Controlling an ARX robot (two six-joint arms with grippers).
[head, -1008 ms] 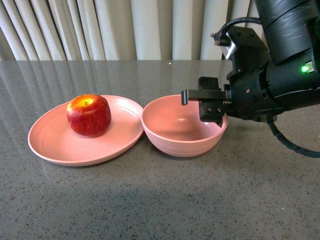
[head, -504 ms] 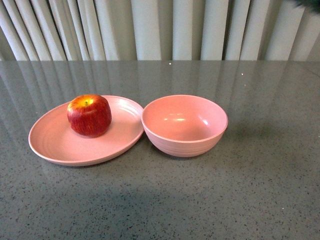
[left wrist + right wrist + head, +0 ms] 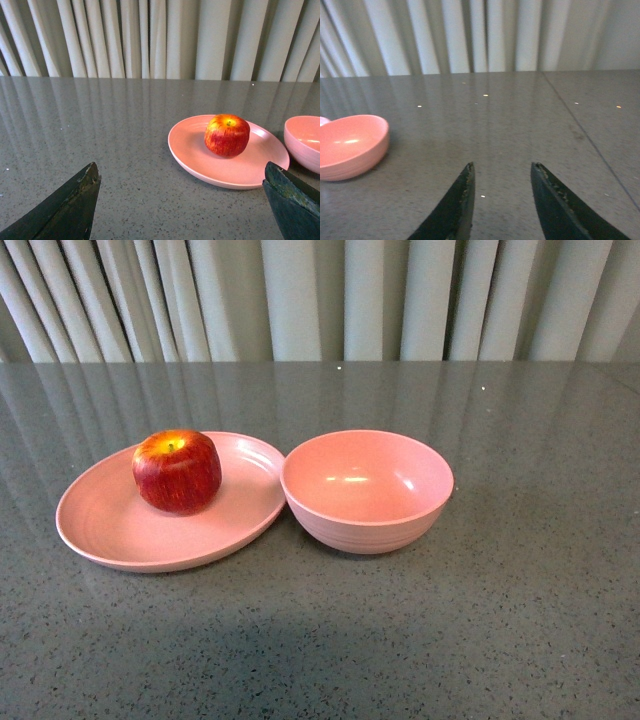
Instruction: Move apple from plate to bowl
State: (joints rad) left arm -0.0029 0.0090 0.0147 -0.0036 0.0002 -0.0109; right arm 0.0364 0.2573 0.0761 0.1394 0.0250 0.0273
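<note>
The apple (image 3: 177, 472) sits on the plate (image 3: 100, 540), toward the left edge of the counter (image 3: 500, 640). The bowl (image 3: 367, 490) just beside it holds nothing. The reach has not begun. The left hand (image 3: 182, 210) is spread wide and faces the apple. The right hand (image 3: 502, 200) gapes narrower and is empty. Next, the left hand likely needs to close in around the apple.

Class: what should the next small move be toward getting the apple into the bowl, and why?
Probably the left hand should ease forward toward the apple. It is wide open and empty, and the apple sits on the plate ahead of it, ungrasped. The bowl is empty, and the right hand faces the table beside the bowl, away from the apple.
</note>
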